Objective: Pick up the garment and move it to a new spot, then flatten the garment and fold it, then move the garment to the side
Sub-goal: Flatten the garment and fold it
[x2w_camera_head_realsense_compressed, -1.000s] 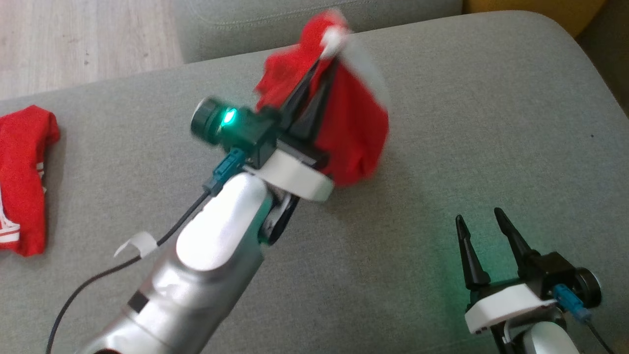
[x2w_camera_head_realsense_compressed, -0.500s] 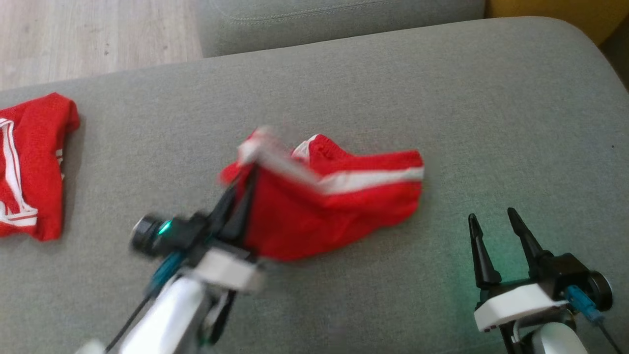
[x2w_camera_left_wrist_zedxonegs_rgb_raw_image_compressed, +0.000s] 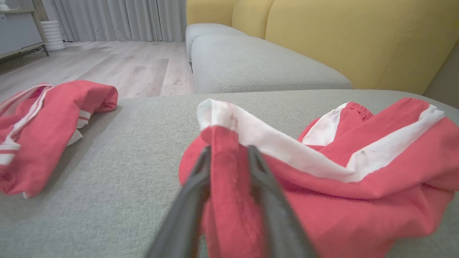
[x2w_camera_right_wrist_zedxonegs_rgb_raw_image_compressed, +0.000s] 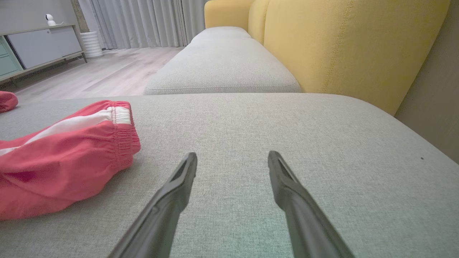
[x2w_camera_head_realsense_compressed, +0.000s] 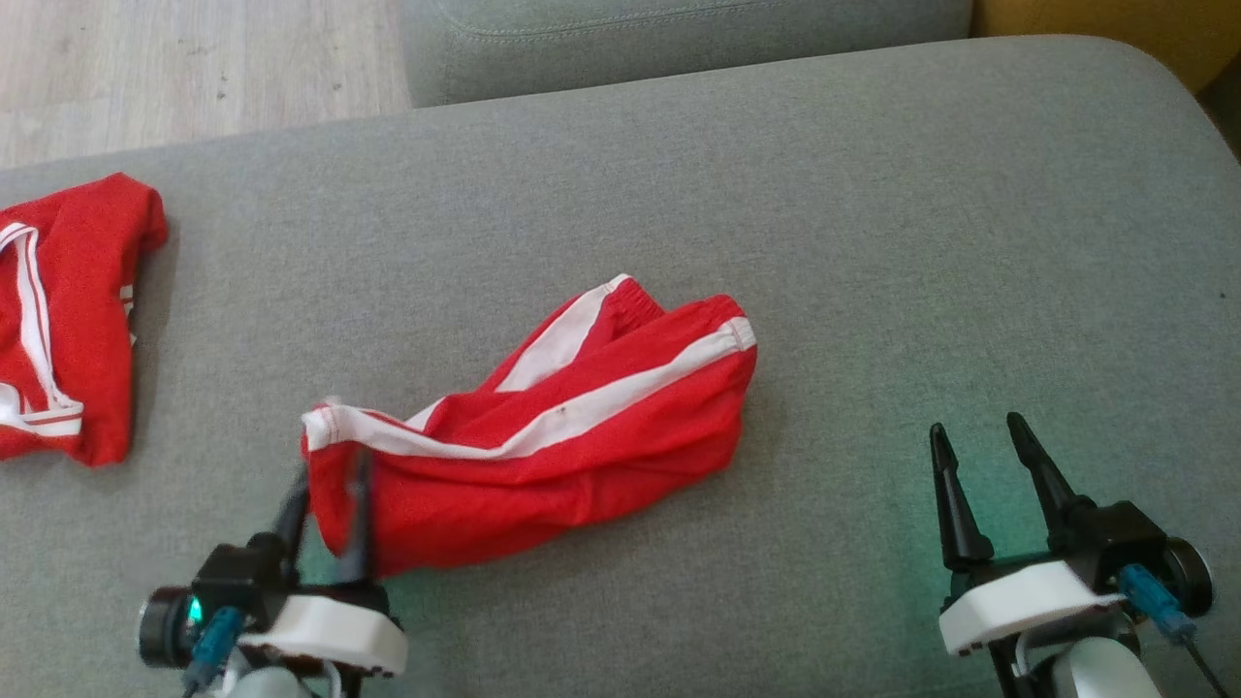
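Red garment (x2w_camera_head_realsense_compressed: 543, 436): soft thin cloth w/ broad white side stripes and a gathered elastic edge. It lies crumpled in a long lump at the middle of a grey sofa cushion (x2w_camera_head_realsense_compressed: 873, 242). Its near-left corner stands up in a fold between the two dark tapered fingers of the left gripper (x2w_camera_left_wrist_zedxonegs_rgb_raw_image_compressed: 229, 150), which are opening to release that fold. The rest sags onto the cushion.

The right gripper (x2w_camera_head_realsense_compressed: 976, 427) sits well apart at the lower right, fingers spread wide & holding nothing, tips over bare fabric.

The cushion has a tight, fine weave, flat on top w/ rounded edges. Wide bare stretches lie behind the garment and to its right, between it and the right gripper. A second red garment (x2w_camera_head_realsense_compressed: 68, 320) w/ thin white trim lies bunched at the cushion's far left edge, well apart from the first.

Beyond: another grey cushion (x2w_camera_head_realsense_compressed: 679, 39) w/ a stitched seam, a yellow backrest (x2w_camera_left_wrist_zedxonegs_rgb_raw_image_compressed: 358, 36) to the right, a pale wood-plank floor (x2w_camera_head_realsense_compressed: 145, 78), grey curtains (x2w_camera_right_wrist_zedxonegs_rgb_raw_image_compressed: 143, 21) & a low cabinet (x2w_camera_right_wrist_zedxonegs_rgb_raw_image_compressed: 43, 43).
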`<state>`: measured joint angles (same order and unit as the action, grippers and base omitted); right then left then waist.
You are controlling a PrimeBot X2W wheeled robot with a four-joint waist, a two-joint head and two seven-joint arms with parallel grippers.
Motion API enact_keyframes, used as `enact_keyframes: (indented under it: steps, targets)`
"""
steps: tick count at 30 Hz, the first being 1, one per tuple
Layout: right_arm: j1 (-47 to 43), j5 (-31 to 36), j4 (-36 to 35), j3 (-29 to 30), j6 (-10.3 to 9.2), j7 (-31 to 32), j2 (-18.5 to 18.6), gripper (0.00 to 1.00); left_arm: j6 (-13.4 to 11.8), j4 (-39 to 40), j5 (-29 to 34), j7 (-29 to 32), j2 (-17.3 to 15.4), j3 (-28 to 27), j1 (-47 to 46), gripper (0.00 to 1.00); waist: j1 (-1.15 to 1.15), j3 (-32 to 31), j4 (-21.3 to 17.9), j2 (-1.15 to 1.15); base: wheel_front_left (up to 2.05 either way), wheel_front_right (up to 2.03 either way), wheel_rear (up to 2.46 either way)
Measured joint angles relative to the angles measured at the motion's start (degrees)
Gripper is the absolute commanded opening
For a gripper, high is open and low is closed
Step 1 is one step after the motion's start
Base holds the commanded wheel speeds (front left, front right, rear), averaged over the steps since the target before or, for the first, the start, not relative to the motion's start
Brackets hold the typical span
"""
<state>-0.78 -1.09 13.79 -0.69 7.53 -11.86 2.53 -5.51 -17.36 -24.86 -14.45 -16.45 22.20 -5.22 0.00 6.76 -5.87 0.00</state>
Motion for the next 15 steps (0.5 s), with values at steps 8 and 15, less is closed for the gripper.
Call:
enact_keyframes:
  steps: [8, 15]
  targets:
    - [0.02, 0.03, 0.12, 0.26, 0.0, 0.0, 0.0, 1.0, 0.03, -2.25, -1.38, 0.0, 3.26, -2.59, 0.35, 1.0, 0.0, -0.56, 0.21, 0.0, 0.0, 0.0, 0.0]
    - [0.02, 0.98, -0.05, 1.16, 0.0, 0.29, 0.0, 1.0, 0.03, -0.65, -1.38, 0.01, 4.53, -4.19, 3.76, 1.0, 0.0, -2.33, 1.41, 0.0, 0.0, 0.0, 0.0]
